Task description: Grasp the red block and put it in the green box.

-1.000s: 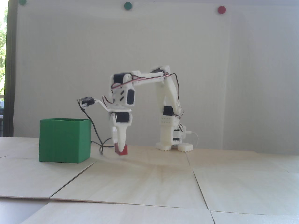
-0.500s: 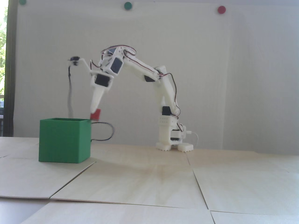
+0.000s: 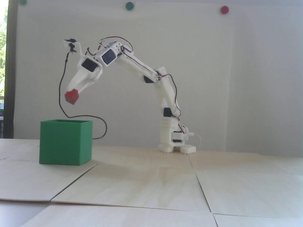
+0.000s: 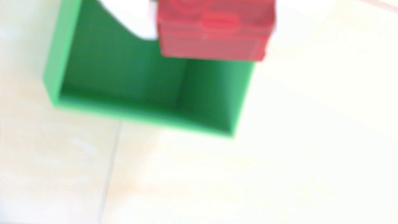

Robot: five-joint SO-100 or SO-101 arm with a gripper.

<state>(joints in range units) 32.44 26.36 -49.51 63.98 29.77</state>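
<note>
Red block (image 3: 71, 96): pinched at the tip of the hand, up in the air, clear above the green box's rim in the fixed view, tilted with a corner down.
Red block, wrist view (image 4: 215, 30): at top edge, blurred, overlapping the far right part of the box opening.
Hand (image 3: 73, 91): fingers pressed onto the block, pointing down and left; a white finger (image 4: 133, 19) shows beside the block in the wrist view.
Green box (image 3: 65, 144): upright on the tabletop, open top, left of the arm base; inside looks bare in the wrist view (image 4: 53, 64).
Arm (image 3: 142, 71): white, reaching left from its base (image 3: 176, 147).
Cable (image 3: 62, 78): black, hangs from the wrist camera mount, loops down behind the box.
Tabletop (image 3: 151, 184): pale wood panels with visible seams.
Wall dots: two green (image 3: 129, 5), one red (image 3: 224, 9), top of the fixed view.
</note>
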